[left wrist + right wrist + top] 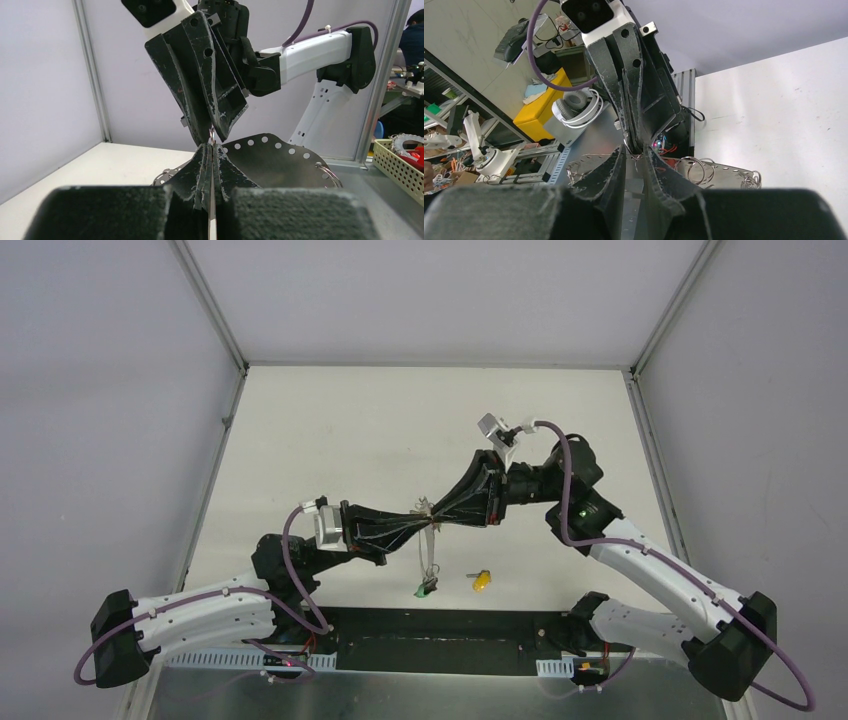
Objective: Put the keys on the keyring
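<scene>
White tabletop (400,420), matt, inside a pale-walled enclosure with aluminium corner posts; the arm bases sit at 6 o'clock in the overhead view.

Item 1, left gripper (419,517): reaches in from 8 o'clock to the middle of the table, raised off the surface. Its jaws are clenched flat together, and its own wrist view shows no gap between the fingers (202,167). A thin strip of grey metal runs between them, so the grasp is on the keyring.

Item 2, keyring (428,550): a thin grey hoop, seen nearly edge-on from above. It hangs from the point where the two grippers meet and extends toward 6 o'clock. It is held above the table, not lying on it.

Item 3, green key (427,589): it sits at the hoop's low end, at 6 o'clock from the grippers. It has a green plastic head and a small silver blade. Whether it is threaded on the hoop or only touching it cannot be told.

Item 4, right gripper (433,511): comes in from 4 o'clock, tip to tip with the left gripper. Its jaws are drawn narrow, and its wrist view shows a slim gap between the fingers (616,175). Its tips are at the hoop's top. Whether they pinch the metal cannot be told.

Item 5, yellow key (481,580): has a yellow head and lies flat on the table. It is loose, near the green key at its 3 o'clock, and apart from the hoop.
</scene>
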